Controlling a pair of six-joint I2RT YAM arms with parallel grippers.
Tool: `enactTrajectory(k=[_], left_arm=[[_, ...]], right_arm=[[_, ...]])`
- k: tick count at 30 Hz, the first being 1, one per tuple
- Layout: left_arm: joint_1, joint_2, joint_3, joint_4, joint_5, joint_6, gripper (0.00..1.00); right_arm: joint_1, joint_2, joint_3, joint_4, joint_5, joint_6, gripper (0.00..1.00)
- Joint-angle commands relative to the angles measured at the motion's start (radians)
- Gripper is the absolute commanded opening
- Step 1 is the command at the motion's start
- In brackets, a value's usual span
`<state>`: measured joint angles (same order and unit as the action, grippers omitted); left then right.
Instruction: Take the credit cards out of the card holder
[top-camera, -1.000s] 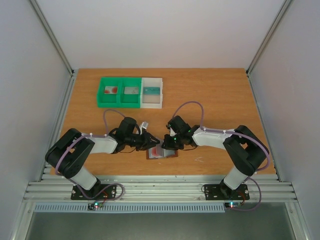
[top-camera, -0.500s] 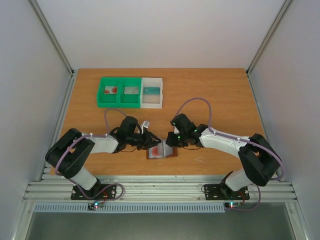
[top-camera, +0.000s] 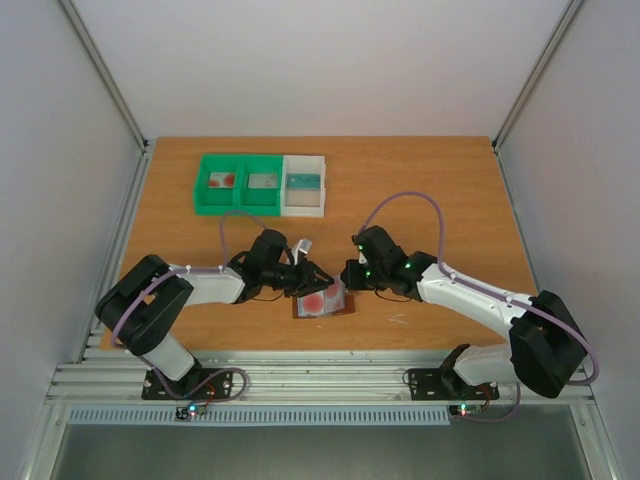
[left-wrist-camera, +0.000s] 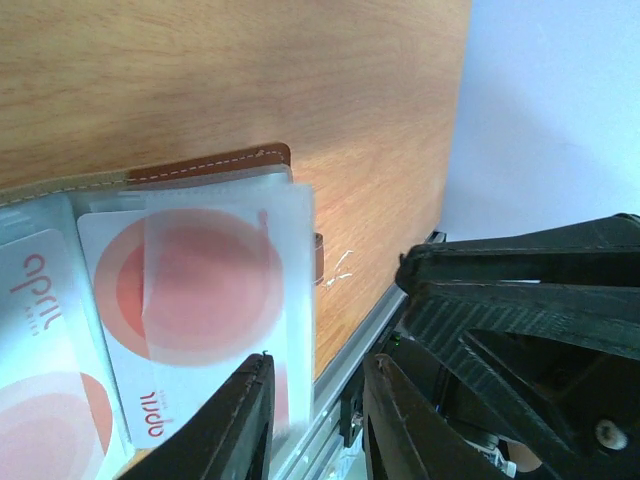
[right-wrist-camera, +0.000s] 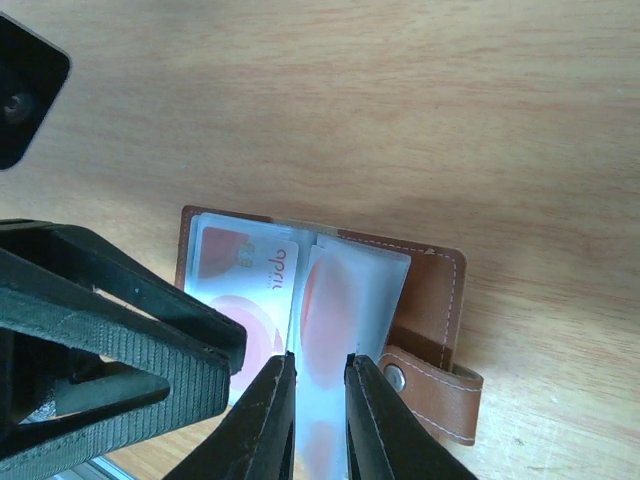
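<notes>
While the right gripper (right-wrist-camera: 318, 365) holds nothing, its fingers slightly parted, the left gripper (left-wrist-camera: 318, 368) straddles a credit card (left-wrist-camera: 200, 290) edge, jaws partly spread. The card holder (right-wrist-camera: 436, 290) lies open by the table's (top-camera: 450, 200) near edge.

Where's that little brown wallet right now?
In the overhead view the wallet lies open near the table's front edge, between the left end effector and the right end effector, in front of the green bins.
</notes>
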<state>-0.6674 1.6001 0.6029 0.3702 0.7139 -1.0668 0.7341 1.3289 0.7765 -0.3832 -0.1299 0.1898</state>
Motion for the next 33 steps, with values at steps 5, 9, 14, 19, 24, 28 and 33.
enactTrajectory(k=[5,9,14,19,24,28,33], left_arm=[[-0.006,0.022,0.017,0.022,-0.022,0.006,0.27],[-0.005,0.017,0.021,-0.005,-0.043,0.022,0.27],[-0.005,0.021,0.026,-0.073,-0.081,0.076,0.27],[-0.005,0.057,0.018,-0.067,-0.094,0.091,0.27],[-0.006,0.089,0.013,-0.042,-0.093,0.09,0.27],[-0.006,0.103,0.01,-0.039,-0.09,0.093,0.27],[-0.006,0.107,0.004,-0.039,-0.098,0.097,0.27]], right_arm=[[0.004,-0.055,-0.015,-0.025,0.036,-0.012,0.15],[0.004,-0.056,-0.014,-0.023,0.023,-0.012,0.15],[0.005,-0.037,-0.015,-0.006,-0.021,-0.001,0.15],[0.004,0.003,-0.021,0.02,-0.06,0.007,0.15],[0.005,0.067,-0.009,0.025,-0.081,-0.004,0.15],[0.005,0.096,-0.018,0.04,-0.077,-0.007,0.15],[0.005,0.128,-0.022,0.042,-0.06,-0.022,0.14]])
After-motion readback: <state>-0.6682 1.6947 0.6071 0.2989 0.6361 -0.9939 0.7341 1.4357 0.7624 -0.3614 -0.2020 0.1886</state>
